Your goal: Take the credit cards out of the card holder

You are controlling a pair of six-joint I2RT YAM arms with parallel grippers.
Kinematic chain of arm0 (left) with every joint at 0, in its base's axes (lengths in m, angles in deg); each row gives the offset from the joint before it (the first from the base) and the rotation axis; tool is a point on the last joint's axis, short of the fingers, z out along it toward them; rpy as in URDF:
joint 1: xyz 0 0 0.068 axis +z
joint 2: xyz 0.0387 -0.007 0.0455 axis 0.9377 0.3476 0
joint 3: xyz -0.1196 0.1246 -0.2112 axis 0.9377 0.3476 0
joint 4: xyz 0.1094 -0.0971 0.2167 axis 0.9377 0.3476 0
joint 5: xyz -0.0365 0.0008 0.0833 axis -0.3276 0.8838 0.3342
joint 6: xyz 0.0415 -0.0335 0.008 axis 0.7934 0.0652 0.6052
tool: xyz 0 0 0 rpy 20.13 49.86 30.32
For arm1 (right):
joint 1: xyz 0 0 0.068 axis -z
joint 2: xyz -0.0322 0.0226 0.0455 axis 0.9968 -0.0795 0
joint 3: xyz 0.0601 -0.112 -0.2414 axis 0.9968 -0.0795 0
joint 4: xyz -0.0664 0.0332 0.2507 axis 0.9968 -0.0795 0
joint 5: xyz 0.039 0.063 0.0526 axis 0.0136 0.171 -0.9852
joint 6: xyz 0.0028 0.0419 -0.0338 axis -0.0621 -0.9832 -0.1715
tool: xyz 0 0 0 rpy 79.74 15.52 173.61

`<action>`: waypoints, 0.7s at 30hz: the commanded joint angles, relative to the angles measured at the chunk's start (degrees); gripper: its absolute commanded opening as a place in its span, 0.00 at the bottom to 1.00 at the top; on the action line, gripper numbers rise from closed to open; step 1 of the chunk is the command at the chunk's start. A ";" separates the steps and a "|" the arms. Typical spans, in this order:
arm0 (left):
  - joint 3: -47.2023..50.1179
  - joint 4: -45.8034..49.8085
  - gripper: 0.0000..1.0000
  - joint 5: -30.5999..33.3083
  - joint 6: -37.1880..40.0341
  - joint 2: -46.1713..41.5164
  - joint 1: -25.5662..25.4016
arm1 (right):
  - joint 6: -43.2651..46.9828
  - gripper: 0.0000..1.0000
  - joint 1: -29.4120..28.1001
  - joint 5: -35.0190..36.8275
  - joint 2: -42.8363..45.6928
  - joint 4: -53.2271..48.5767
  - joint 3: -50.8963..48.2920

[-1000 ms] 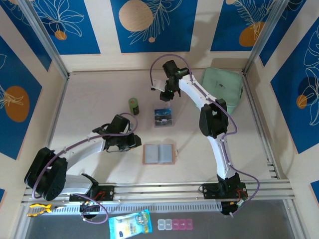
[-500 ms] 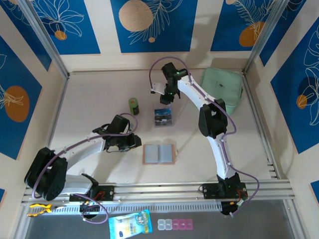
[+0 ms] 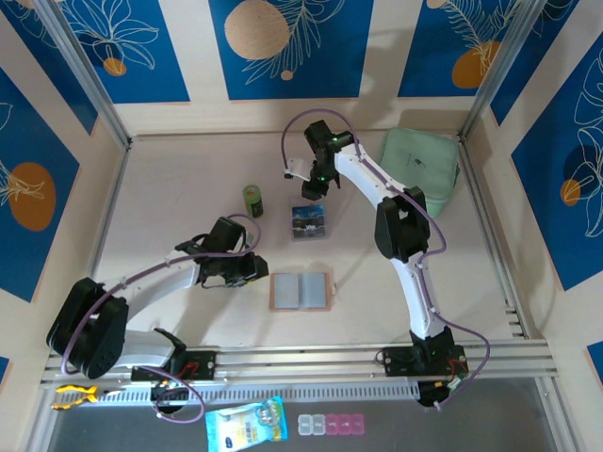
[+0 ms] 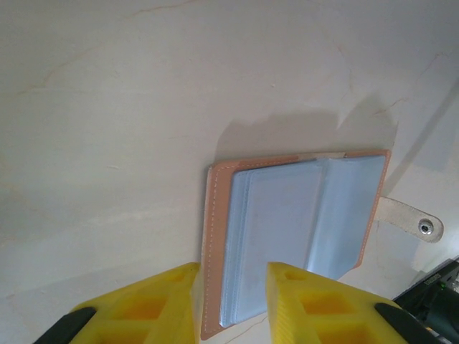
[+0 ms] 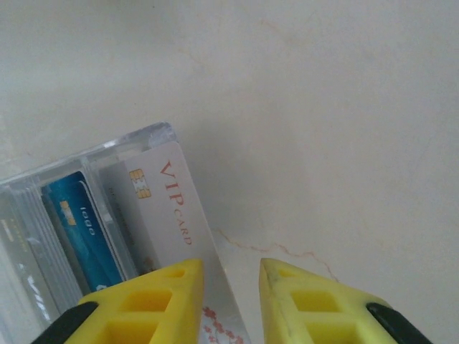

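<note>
The card holder (image 3: 301,291) lies open and flat on the table, tan-pink rim around grey pocketed lining (image 4: 301,215), its snap tab (image 4: 410,218) sticking out to the right. My left gripper (image 4: 233,290) (image 3: 251,268) is open at the holder's left edge, its yellow fingers either side of that corner. A pale VIP card (image 5: 163,208) and a blue card (image 5: 80,231) stand in a clear plastic box (image 3: 308,222). My right gripper (image 5: 231,290) (image 3: 315,186) hangs open over the box's end, the pale card's lower part running between its fingers.
A mint-green case (image 3: 421,168) lies at the back right. A small green cylinder (image 3: 252,200) stands left of the clear box. Metal frame posts and patterned walls enclose the table; small packets lie on the ledge below the arm bases.
The right wrist has shifted slightly toward the arm bases and lower over the clear box. The left arm and the card holder have not moved.
</note>
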 commanded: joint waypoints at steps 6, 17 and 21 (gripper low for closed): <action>-0.85 -1.83 0.29 -4.08 1.48 2.80 0.61 | -25.64 0.25 -1.95 -4.17 14.61 6.58 -12.00; 0.59 -4.14 0.19 -7.82 2.88 6.49 -0.17 | -64.25 0.16 -7.24 -12.29 35.06 24.23 -42.69; 1.42 -5.38 0.15 -8.38 2.76 7.61 -0.79 | -74.08 0.13 -9.57 -15.61 38.05 27.58 -50.53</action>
